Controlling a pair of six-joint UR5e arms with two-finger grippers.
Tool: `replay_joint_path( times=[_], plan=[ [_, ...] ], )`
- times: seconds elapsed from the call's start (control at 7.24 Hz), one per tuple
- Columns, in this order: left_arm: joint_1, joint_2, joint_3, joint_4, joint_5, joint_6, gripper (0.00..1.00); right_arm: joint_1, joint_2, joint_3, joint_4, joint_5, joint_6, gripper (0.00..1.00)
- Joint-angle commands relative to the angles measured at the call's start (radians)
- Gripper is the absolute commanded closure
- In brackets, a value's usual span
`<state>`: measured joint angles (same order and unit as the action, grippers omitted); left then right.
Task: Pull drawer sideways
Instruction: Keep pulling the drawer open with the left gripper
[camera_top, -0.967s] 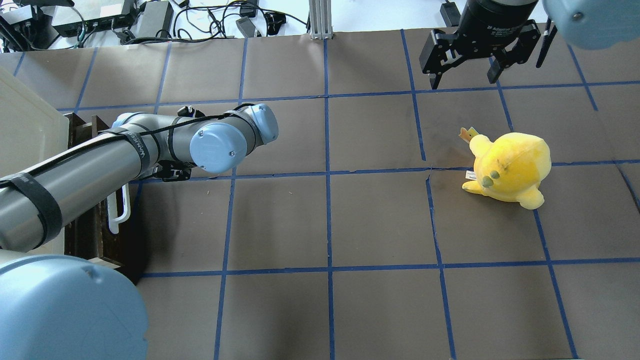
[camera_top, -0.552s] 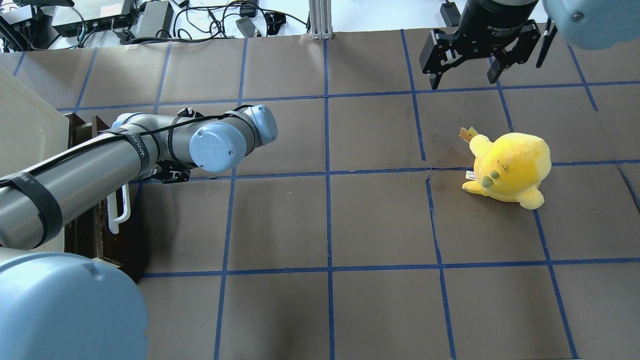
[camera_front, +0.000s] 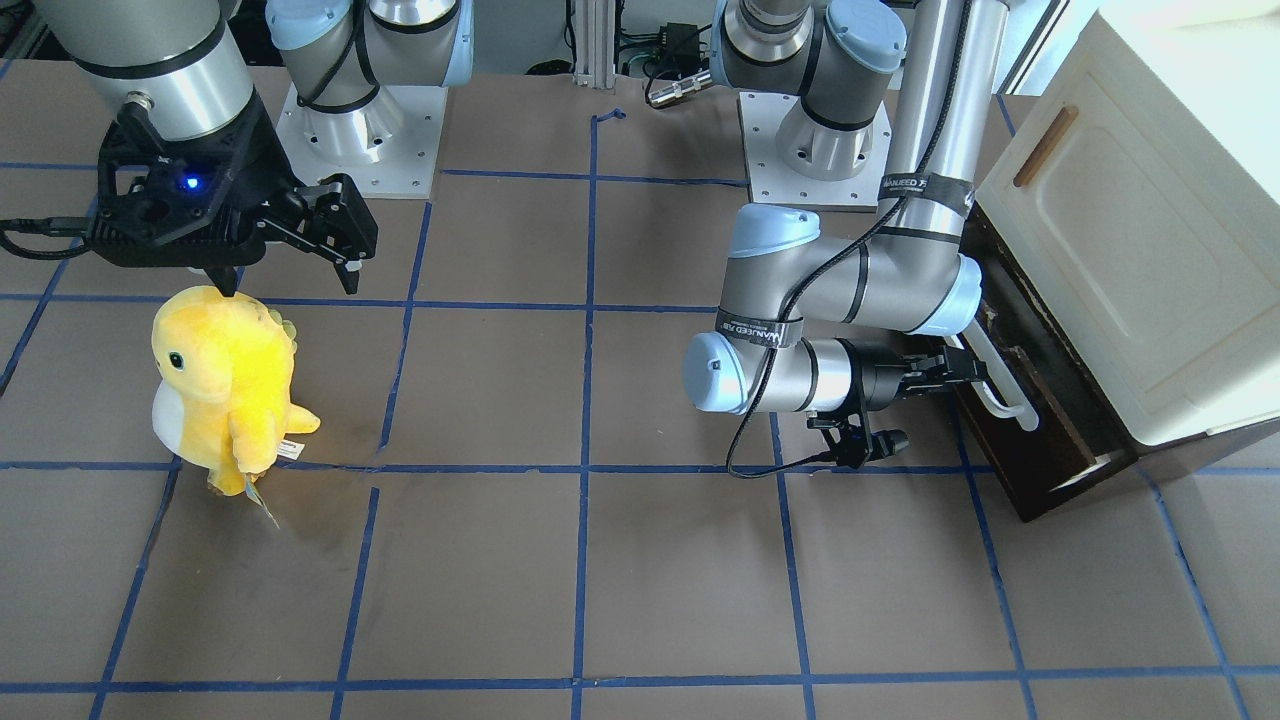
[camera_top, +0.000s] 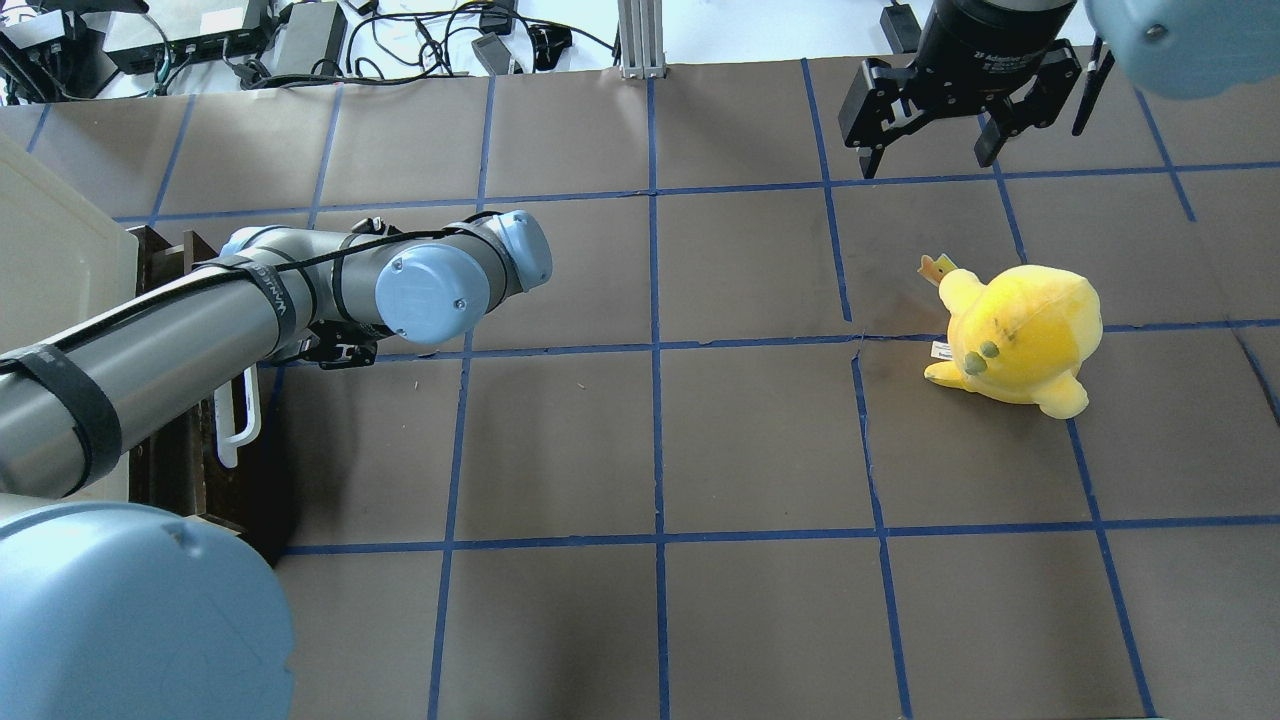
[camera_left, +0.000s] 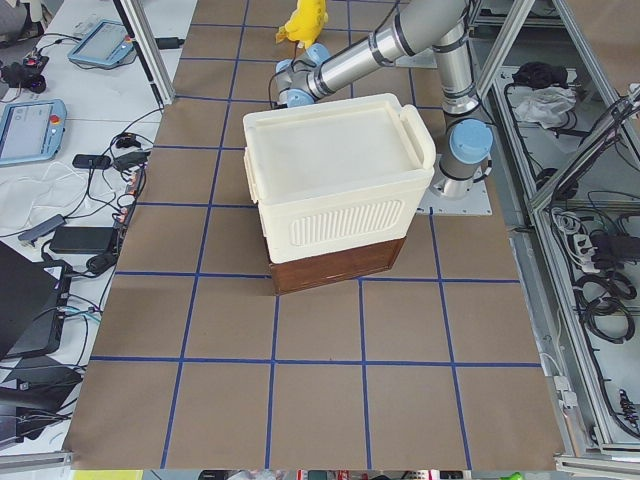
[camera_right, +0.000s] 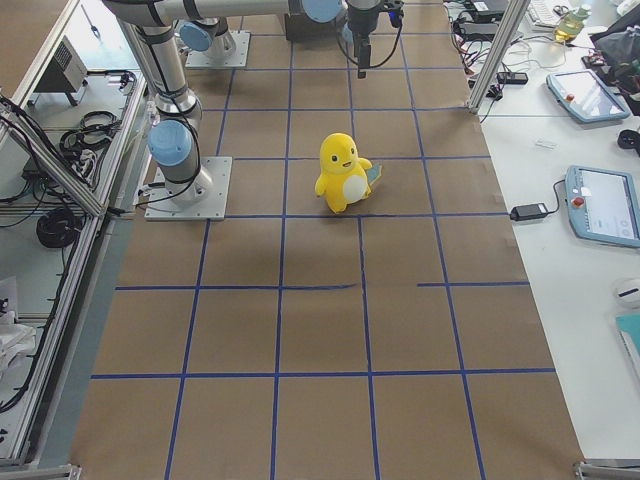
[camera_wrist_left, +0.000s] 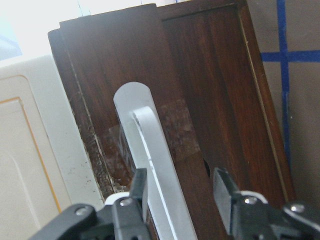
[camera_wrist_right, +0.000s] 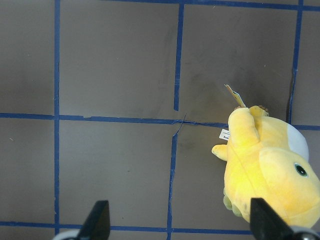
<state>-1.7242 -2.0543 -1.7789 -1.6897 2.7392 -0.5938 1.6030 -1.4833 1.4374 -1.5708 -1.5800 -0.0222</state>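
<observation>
The drawer (camera_front: 1005, 440) has a dark brown wooden front and a long white loop handle (camera_front: 1003, 393); it sits under a cream-white cabinet (camera_front: 1120, 250) at the table's left end. In the left wrist view the drawer front (camera_wrist_left: 200, 75) fills the middle of the frame. There my left gripper (camera_wrist_left: 180, 195) is open, one finger (camera_wrist_left: 137, 192) on each side of the handle bar (camera_wrist_left: 150, 140). In the front view my left gripper (camera_front: 968, 372) is at the handle. In the overhead view the handle (camera_top: 238, 425) shows, but the arm hides the fingers. My right gripper (camera_top: 930, 150) is open and empty, far from the drawer.
A yellow plush toy (camera_top: 1020, 335) stands on the brown gridded table on the right side, just below my right gripper (camera_front: 290, 280); it also shows in the right wrist view (camera_wrist_right: 270, 170). The cabinet (camera_left: 330, 170) sits above the drawer. Cables and devices lie beyond the far edge.
My left arm has shifted slightly left, toward the drawer front. The right arm, the plush toy and the drawer have not visibly moved.
</observation>
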Motion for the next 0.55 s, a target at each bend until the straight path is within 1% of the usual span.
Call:
replay_joint_path(
  times=[0.0, 0.14, 0.41],
  plan=[
    [0.012, 0.0, -0.002, -0.005, 0.001, -0.001, 0.47, 0.0, 0.0, 0.0, 0.0, 0.0, 0.001, 0.0],
    [0.018, 0.002, -0.002, -0.007, 0.001, 0.0, 0.53, 0.0, 0.0, 0.0, 0.0, 0.0, 0.001, 0.0],
    [0.018, 0.005, -0.002, -0.019, 0.001, -0.001, 0.54, 0.0, 0.0, 0.0, 0.0, 0.0, 0.001, 0.0]
  ],
)
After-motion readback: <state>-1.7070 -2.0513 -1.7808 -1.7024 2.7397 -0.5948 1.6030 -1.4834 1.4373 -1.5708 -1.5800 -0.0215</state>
